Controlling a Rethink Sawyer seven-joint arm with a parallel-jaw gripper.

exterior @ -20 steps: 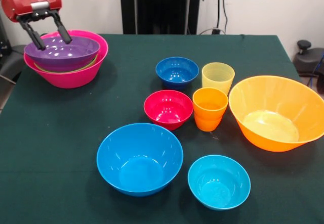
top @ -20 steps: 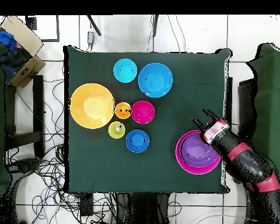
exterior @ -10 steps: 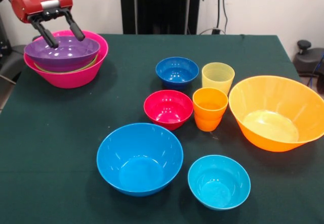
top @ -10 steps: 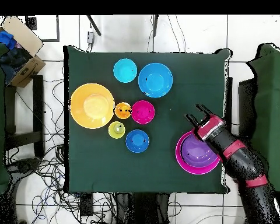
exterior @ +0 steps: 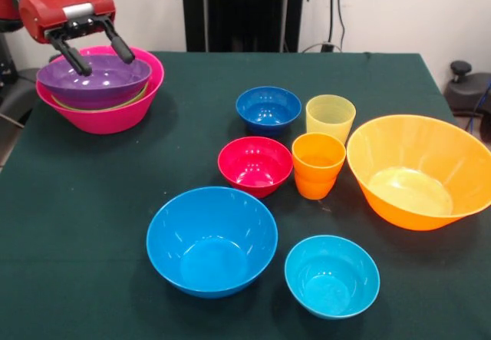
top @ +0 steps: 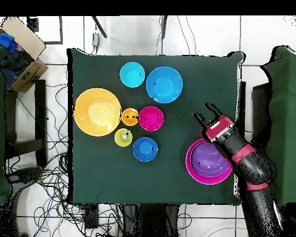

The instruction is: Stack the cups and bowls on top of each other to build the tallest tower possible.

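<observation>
The tower stands at the back left: a large pink bowl [exterior: 115,113] [top: 191,165] holds a lime green bowl [exterior: 92,105] and a purple bowl [exterior: 96,79] [top: 208,159] nested inside. My gripper [exterior: 97,58] [top: 205,115] hangs open high above the table, in front of the purple bowl, holding nothing. Mid-table sit a dark blue bowl [exterior: 268,108] [top: 145,149], a red bowl [exterior: 255,163] [top: 151,118], a pale yellow cup [exterior: 330,117] [top: 123,137] and an orange cup [exterior: 317,163] [top: 130,116]. A sky blue bowl [exterior: 212,240] [top: 164,84], a small cyan bowl [exterior: 331,275] [top: 132,74] and a large orange bowl [exterior: 418,171] [top: 97,112] stand apart.
The dark green table [exterior: 100,202] ends close behind the tower. A black stand [exterior: 244,10] rises behind the table's far edge. In the overhead view a cardboard box [top: 21,55] and cables lie on the floor beside the table.
The gripper has risen a little and shifted a little toward the table's middle, still open. The bowls and cups have not moved.
</observation>
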